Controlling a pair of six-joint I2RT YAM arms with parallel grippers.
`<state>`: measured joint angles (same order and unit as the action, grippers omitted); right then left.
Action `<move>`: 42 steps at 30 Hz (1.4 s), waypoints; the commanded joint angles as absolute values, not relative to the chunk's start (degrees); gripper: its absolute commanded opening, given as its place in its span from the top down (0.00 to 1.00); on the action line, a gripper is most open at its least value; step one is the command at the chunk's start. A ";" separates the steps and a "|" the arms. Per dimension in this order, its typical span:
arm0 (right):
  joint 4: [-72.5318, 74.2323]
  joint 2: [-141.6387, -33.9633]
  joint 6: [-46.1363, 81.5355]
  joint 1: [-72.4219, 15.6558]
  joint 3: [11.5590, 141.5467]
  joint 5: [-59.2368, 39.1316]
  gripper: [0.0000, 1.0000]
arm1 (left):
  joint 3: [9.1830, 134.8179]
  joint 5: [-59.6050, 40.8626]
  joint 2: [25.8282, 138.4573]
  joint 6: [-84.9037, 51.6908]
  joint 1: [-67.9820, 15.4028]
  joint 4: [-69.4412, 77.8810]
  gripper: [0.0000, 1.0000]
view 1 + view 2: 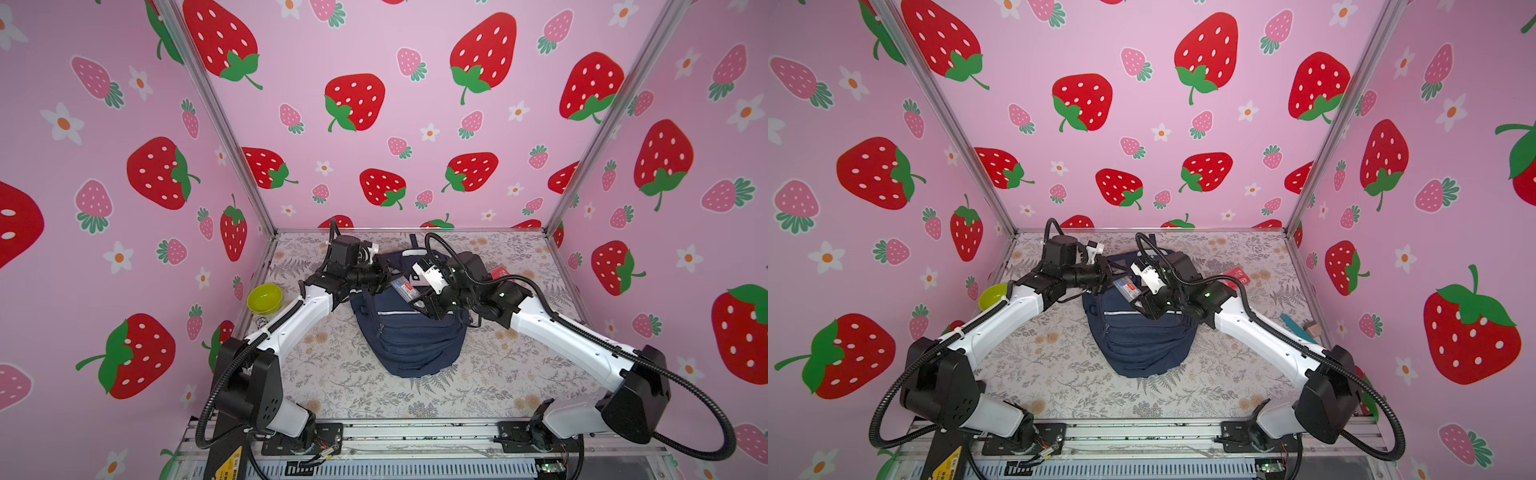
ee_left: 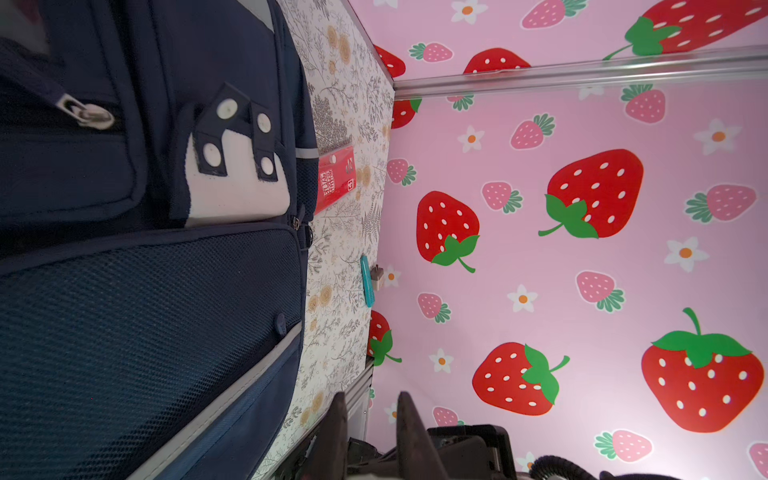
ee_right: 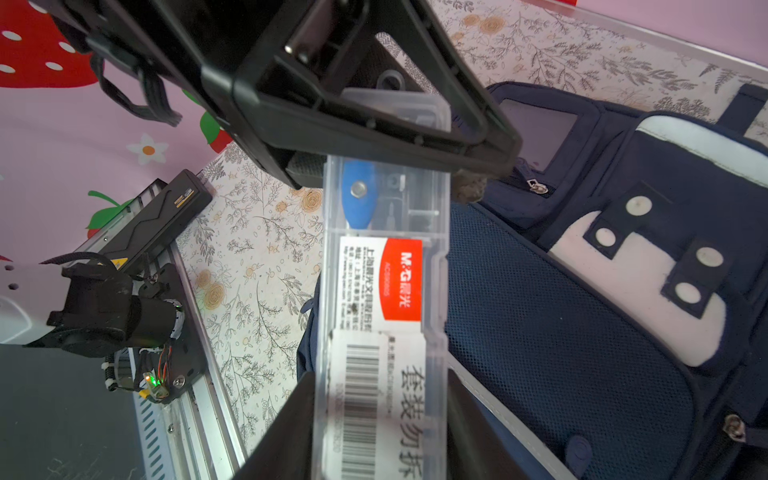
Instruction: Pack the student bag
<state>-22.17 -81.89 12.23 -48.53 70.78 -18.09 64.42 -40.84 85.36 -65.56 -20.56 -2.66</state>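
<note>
The student bag lies in the middle of the desk, its top loop toward the back edge, under both claws. The right claw is clenched on a clear plastic stationery case, held above the bag's mesh panel. The left claw is closed on the case's far end. The bag is navy fabric with a silver stripe, zip pulls and a white patch bearing dark snap tabs. Inside the case a blue-handled tool shows. A yellow-green bowl stands at the desk's left edge.
</note>
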 commanded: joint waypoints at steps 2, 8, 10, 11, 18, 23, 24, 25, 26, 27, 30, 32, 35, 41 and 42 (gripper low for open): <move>-24.68 -81.26 13.87 -48.61 74.23 -11.34 0.39 | 62.06 -35.41 81.52 -71.79 -20.01 6.90 1.00; -22.90 -75.54 26.09 -45.00 74.12 -10.98 0.22 | 55.58 -28.09 77.90 -77.46 -19.71 17.59 1.00; -19.39 -75.65 33.02 -42.64 72.60 -18.51 0.22 | 53.14 -26.69 77.29 -80.52 -19.60 22.81 1.00; -15.54 -76.12 37.40 -41.42 71.25 -22.77 0.23 | 52.11 -26.48 77.15 -81.55 -19.59 25.30 1.00; 4.53 -78.24 58.48 -37.09 62.64 -32.39 0.33 | 47.21 -26.07 77.08 -86.54 -19.39 36.99 1.00; 11.17 -79.23 63.37 -37.44 59.40 -33.62 0.37 | 45.70 -27.00 78.81 -88.29 -19.59 41.65 1.00; 12.95 -79.45 64.27 -37.57 58.80 -34.13 0.37 | 45.38 -27.14 79.29 -88.82 -19.58 42.81 1.00; 14.05 -79.84 64.80 -37.69 58.43 -34.59 0.38 | 44.95 -27.24 80.04 -89.82 -19.57 44.65 1.00; 14.24 -80.27 65.02 -37.87 58.52 -34.87 0.38 | 44.42 -27.25 80.73 -90.86 -19.58 46.66 1.00; 14.11 -80.67 65.03 -37.96 58.69 -35.01 0.40 | 44.09 -27.25 81.30 -91.53 -19.52 48.36 1.00; 14.30 -81.36 65.30 -38.05 58.89 -35.06 0.47 | 43.86 -27.68 82.94 -92.62 -19.65 51.04 1.00; 14.24 -81.59 65.22 -38.06 59.39 -34.96 0.55 | 43.50 -27.60 83.50 -93.06 -19.67 52.41 1.00; 13.96 -82.03 64.95 -37.89 60.20 -35.11 0.66 | 43.42 -27.76 83.92 -92.95 -19.69 52.34 1.00; 13.00 -81.42 63.99 -36.60 60.35 -35.51 0.75 | 43.75 -28.11 84.40 -91.69 -19.97 49.24 0.99; 13.08 -81.23 63.90 -36.27 60.04 -35.67 0.76 | 43.85 -28.28 84.47 -91.39 -20.19 48.98 0.91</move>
<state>11.55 -81.91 64.93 -36.86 59.51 -35.14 43.55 -26.55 83.92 -91.09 -19.59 47.86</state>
